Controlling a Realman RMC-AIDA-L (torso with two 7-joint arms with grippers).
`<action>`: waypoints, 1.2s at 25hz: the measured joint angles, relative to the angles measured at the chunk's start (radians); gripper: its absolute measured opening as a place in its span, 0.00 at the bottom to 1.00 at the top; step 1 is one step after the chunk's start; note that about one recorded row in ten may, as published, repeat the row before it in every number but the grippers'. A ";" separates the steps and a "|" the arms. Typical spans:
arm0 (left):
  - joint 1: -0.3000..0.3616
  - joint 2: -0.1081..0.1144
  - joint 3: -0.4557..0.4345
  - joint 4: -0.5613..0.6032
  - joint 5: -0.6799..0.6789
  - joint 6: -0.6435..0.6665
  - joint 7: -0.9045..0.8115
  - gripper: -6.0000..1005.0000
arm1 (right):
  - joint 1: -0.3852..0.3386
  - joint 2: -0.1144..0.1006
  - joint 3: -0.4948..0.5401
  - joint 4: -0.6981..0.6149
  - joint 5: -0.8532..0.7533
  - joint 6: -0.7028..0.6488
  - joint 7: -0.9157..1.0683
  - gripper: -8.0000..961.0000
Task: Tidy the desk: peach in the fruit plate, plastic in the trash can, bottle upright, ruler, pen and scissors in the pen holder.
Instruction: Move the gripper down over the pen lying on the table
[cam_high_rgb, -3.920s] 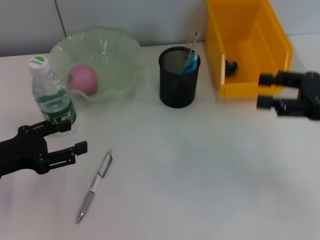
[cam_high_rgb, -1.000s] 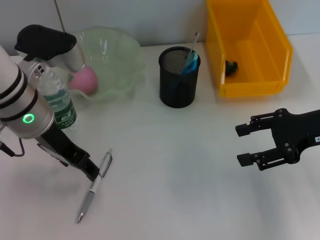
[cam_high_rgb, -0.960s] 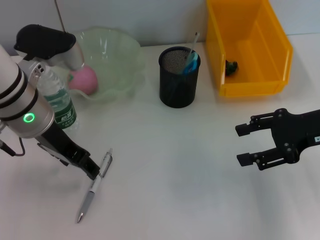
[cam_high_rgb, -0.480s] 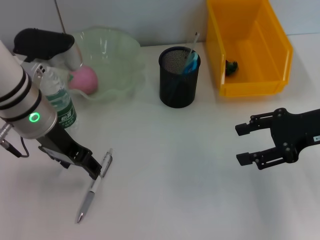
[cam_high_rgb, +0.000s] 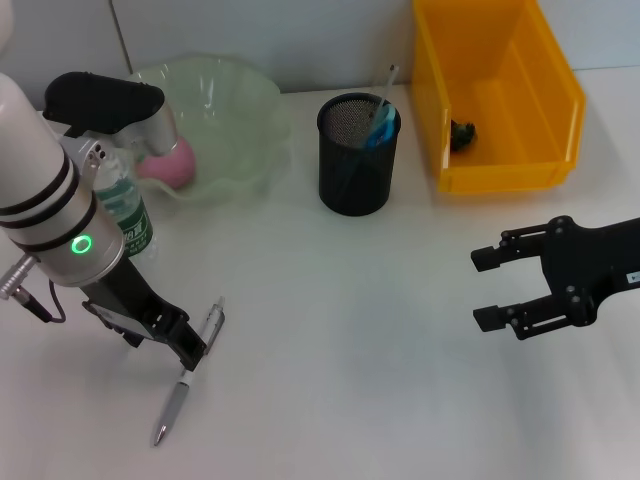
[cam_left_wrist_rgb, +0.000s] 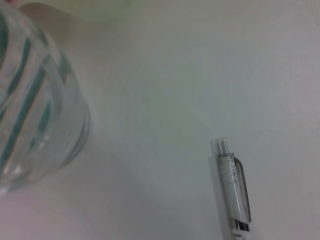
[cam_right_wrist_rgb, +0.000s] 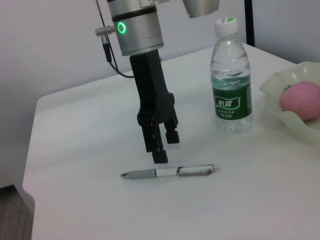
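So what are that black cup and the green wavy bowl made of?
The pen holder looks like black wire mesh, probably metal: its wall shows a fine grid. The fruit plate seems to be translucent pale green plastic or glass; the peach shows through its rim.

A silver-grey pen (cam_high_rgb: 188, 375) lies flat near the table's front left corner. A clear water bottle (cam_high_rgb: 122, 210) with a green label stands upright by the left edge. A pink peach (cam_high_rgb: 170, 160) sits in the pale green fruit plate (cam_high_rgb: 235, 120) at the back.
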 joint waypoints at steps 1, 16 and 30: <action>-0.005 0.000 0.004 -0.008 0.000 -0.005 0.000 0.75 | 0.002 0.000 0.000 0.000 -0.001 0.002 0.000 0.78; -0.035 -0.001 0.032 -0.069 -0.009 -0.052 0.000 0.74 | 0.007 0.000 0.000 0.000 -0.008 0.012 0.000 0.78; -0.036 -0.001 0.062 -0.096 -0.039 -0.061 0.000 0.73 | 0.010 0.000 0.000 0.005 -0.018 0.024 0.000 0.78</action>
